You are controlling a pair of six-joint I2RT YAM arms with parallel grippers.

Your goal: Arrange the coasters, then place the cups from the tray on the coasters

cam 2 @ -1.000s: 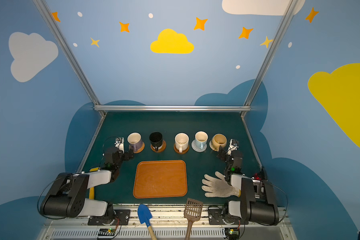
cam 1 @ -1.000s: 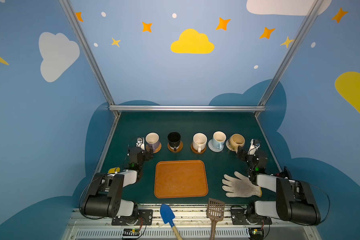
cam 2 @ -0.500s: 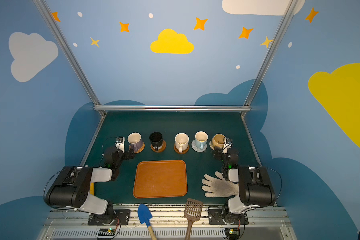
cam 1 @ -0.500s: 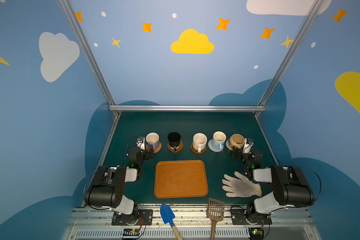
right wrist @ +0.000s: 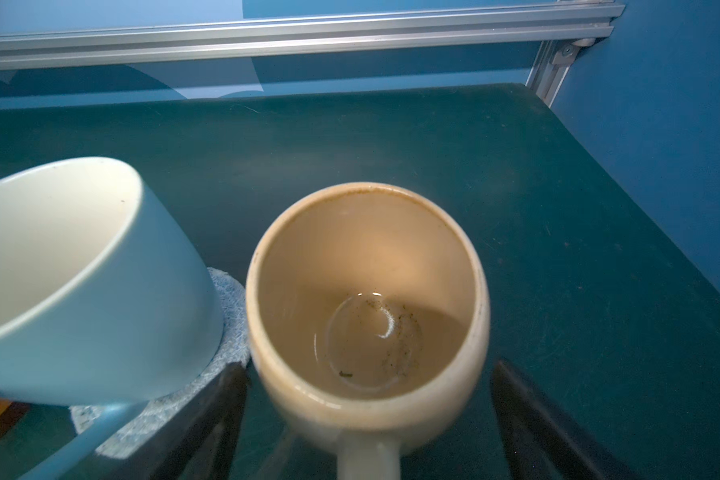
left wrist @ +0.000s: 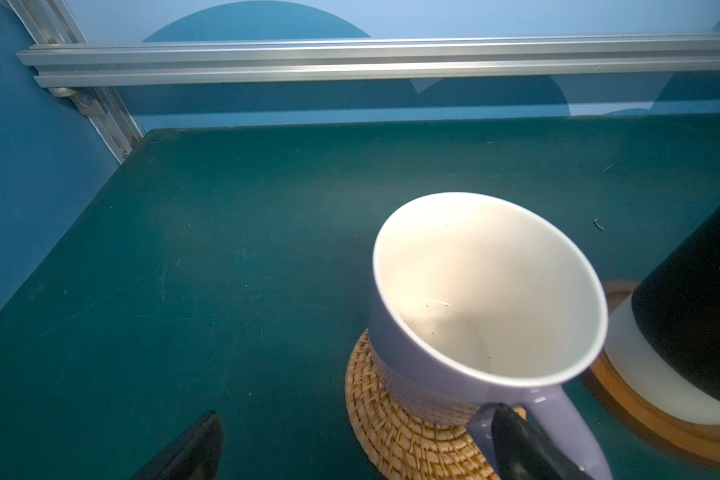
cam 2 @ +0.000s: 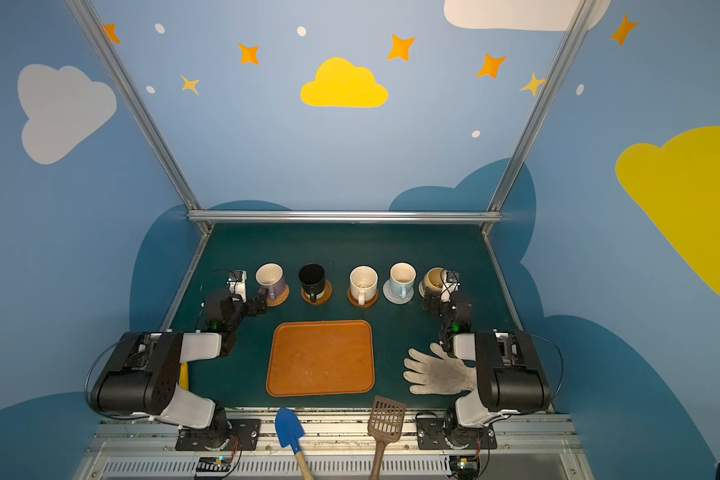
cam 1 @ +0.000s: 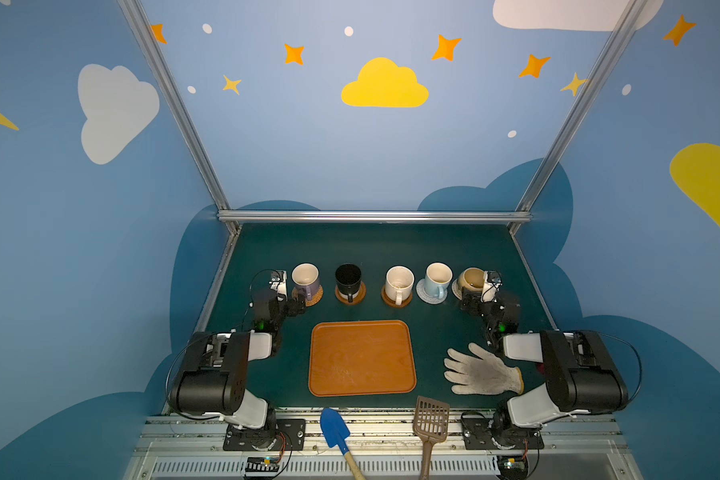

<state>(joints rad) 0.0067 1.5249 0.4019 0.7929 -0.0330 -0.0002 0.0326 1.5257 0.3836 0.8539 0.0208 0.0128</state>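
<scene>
Since a second ago my right arm has shifted slightly left; my right end effector (right wrist: 368,372) gapes wide and empty, straddling the rounded tan-yellow ceramic mug (right wrist: 366,291) on its beige rope coaster (cam 1: 455,292), handle pointing straight back at me.

Far strip open, cup row tight
Table (cam 1: 371,245) beyond the five cups (cam 1: 399,282) is bare; gaps between cups are narrow. Tray (cam 1: 361,359) fills the near middle, glove (cam 1: 481,371) the near right.

White work glove (cam 1: 481,372) flat on green table (cam 1: 371,249), front right. Blue trowel (cam 1: 334,430), brown slotted scoop (cam 1: 431,417) on front metal rail (cam 1: 383,426), apart.
</scene>
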